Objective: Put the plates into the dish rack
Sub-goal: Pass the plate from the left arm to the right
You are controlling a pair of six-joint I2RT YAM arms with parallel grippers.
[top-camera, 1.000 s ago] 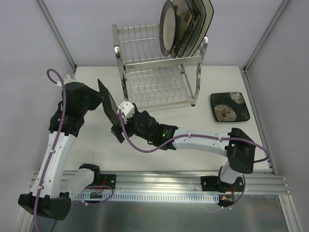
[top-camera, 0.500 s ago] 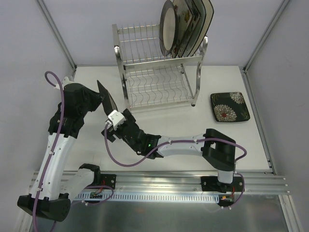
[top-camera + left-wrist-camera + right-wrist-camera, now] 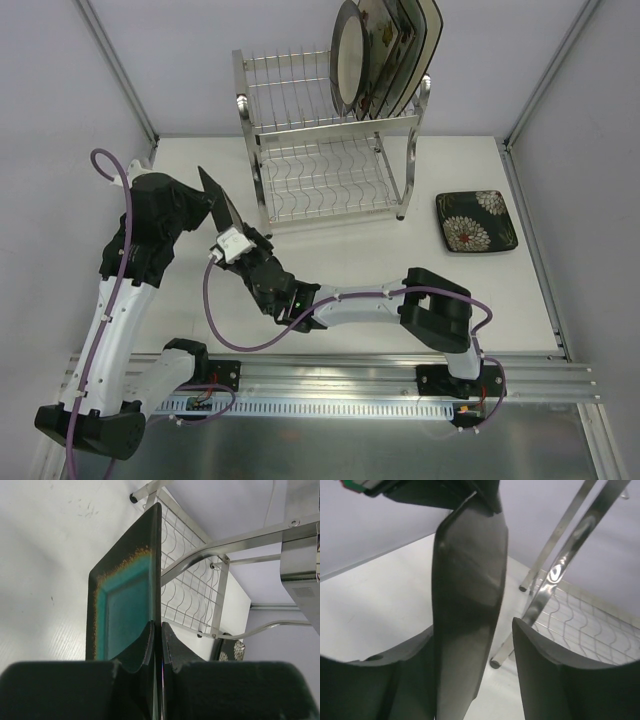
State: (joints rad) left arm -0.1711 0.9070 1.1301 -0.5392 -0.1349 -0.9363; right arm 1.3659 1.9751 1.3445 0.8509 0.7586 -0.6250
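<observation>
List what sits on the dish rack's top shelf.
A round cream plate with a dark rim stands on edge near the middle of the dish rack. Square plates stand to its right; they overlap one another, so their count is unclear.

White table [image 3: 385,248]: chrome two-tier dish rack [image 3: 325,175] stands on four posts at far middle. Dark floral plate [image 3: 476,221] lies flat near right edge, apart from rack.
</observation>
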